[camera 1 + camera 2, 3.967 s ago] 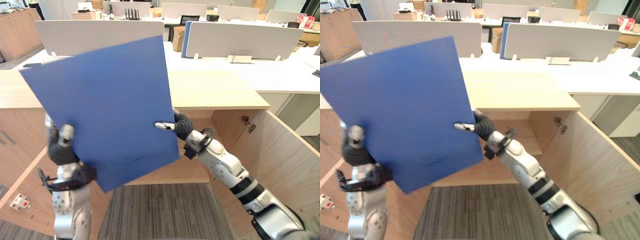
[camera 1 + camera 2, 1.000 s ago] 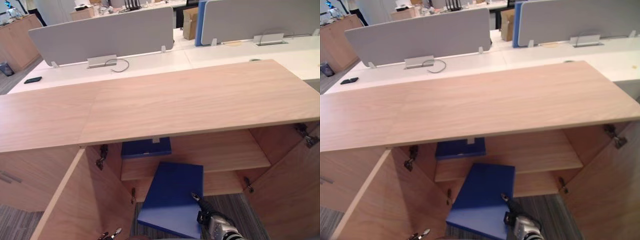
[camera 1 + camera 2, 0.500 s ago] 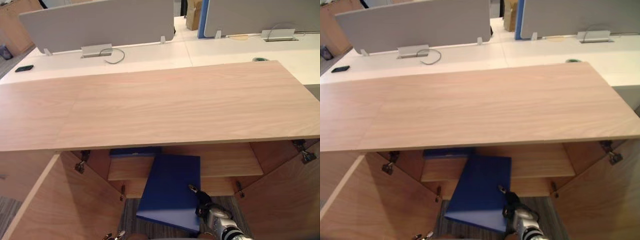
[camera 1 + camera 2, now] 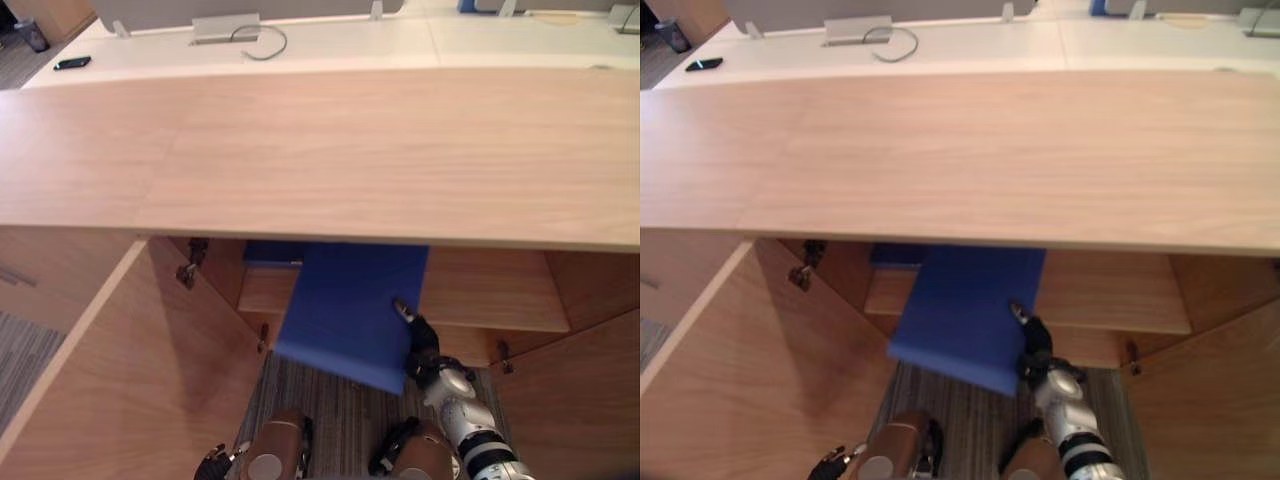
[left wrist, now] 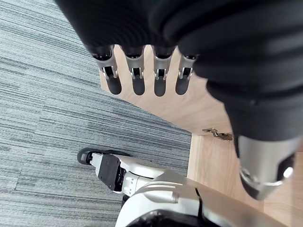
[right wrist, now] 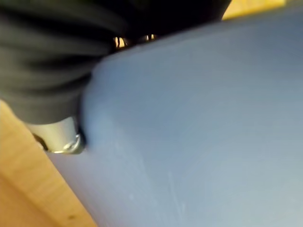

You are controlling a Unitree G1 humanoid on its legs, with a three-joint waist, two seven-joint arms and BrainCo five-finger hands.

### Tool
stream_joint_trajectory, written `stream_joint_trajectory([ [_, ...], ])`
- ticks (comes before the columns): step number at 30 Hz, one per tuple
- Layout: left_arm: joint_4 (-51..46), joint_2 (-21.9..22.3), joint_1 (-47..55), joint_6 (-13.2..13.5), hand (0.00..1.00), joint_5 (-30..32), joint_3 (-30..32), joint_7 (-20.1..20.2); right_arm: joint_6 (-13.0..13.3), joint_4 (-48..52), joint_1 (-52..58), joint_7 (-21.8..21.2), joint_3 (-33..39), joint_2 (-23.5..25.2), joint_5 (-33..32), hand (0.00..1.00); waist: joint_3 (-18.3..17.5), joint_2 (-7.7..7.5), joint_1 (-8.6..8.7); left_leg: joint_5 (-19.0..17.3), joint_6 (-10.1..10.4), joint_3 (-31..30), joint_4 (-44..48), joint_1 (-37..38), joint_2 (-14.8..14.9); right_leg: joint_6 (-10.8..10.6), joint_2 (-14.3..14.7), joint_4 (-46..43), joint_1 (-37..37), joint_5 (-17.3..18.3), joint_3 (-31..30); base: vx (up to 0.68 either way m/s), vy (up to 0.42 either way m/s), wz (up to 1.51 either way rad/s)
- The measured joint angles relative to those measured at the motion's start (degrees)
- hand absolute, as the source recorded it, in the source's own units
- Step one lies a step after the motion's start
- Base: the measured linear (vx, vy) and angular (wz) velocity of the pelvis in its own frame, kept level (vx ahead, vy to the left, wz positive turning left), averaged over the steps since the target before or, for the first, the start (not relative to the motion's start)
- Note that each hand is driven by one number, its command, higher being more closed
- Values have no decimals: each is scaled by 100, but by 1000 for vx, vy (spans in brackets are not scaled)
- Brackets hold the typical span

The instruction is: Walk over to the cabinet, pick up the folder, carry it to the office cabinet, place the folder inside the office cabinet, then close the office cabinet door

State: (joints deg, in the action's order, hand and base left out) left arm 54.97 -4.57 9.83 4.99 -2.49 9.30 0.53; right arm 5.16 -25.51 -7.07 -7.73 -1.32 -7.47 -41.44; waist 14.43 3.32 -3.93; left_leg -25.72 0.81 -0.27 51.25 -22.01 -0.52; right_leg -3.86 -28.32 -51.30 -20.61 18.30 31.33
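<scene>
Gripping the blue folder [image 4: 345, 305] near the lower corner of its right edge, the right hand [image 4: 418, 345] is pinching it: the thumb is lying on the upper face, and the fingers are behind, against the other face in the right wrist view. The folder is sitting tilted in the opening of the cabinet. Its far end is passing over the front edge of the shelf [image 4: 490, 300] and is hidden under the cabinet top [image 4: 350, 150], while its near end is hanging lower over the carpet [image 5: 47, 94]. Whether the folder is resting on the shelf cannot be determined. A darker blue item [image 4: 265, 252] is lying on the shelf just to the left of the folder. The left door [image 4: 130, 370] is standing open. The left hand [image 5: 134, 78] is hanging low over the carpet with its fingers straight, holding nothing.
</scene>
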Motion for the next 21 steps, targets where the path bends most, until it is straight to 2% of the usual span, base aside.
stream_joint_trajectory([
  [1, -51, 10, 7, 0, 0, 0, 14, -1, 179, 349, 2, 2, 256, 216, -539, 100, 0, 2, -2, -158, -50, 2, 330, -221, 15, -11, -98, -274, -148, 98, -16, -118, 68, 17],
  [2, -63, 9, 4, 1, 0, 0, 12, -2, 261, 466, 0, 2, 365, 302, -723, 100, -1, 0, -3, -196, -59, 1, 440, -314, 18, -14, -136, -363, -210, 131, -17, -102, 55, 22],
  [4, -152, 15, 7, 0, 0, 0, 9, -3, 522, 674, -39, 42, 692, 511, -1598, 100, -3, 5, -22, -323, -101, -27, 846, -716, 15, -11, -260, -686, -493, 245, -33, -90, 33, 20],
  [8, -170, 12, -9, 1, 0, -5, 7, -5, 853, 732, -98, 101, 1109, 808, -2496, 100, -1, 11, -50, -478, -116, -75, 1519, -1548, -15, 42, -431, -1276, -1220, 410, -145, -42, 32, 14],
  [12, -205, 6, -13, 1, 0, -6, -21, -7, 1058, 734, -249, 254, 1263, 1062, -3001, 100, 4, 18, -134, -640, -108, -56, 2029, -2150, -18, 105, -539, -1779, -1854, 580, -335, 22, 9, 2],
  [16, -368, 4, -8, 2, 0, -107, -117, -73, 1382, 736, -572, 529, 1313, 1188, -3449, 100, 14, 35, -265, -673, -86, -48, 2227, -2529, -14, 123, -582, -2011, -2267, 683, -459, 49, -28, 5],
  [20, -438, 5, 3, 0, 0, -277, -262, -181, 1791, 728, -1189, 996, 1379, 1289, -3614, 100, 66, 121, -354, -720, -54, -87, 2408, -2825, -4, 134, -583, -2192, -2524, 764, -506, 32, -46, 3],
  [21, -512, 1, 24, -3, 0, -298, -297, -228, 1889, 720, -1419, 1245, 1383, 1285, -3597, 100, 70, 128, -384, -724, -48, -97, 2470, -2951, -3, 151, -591, -2258, -2655, 785, -521, 21, -46, 4],
])
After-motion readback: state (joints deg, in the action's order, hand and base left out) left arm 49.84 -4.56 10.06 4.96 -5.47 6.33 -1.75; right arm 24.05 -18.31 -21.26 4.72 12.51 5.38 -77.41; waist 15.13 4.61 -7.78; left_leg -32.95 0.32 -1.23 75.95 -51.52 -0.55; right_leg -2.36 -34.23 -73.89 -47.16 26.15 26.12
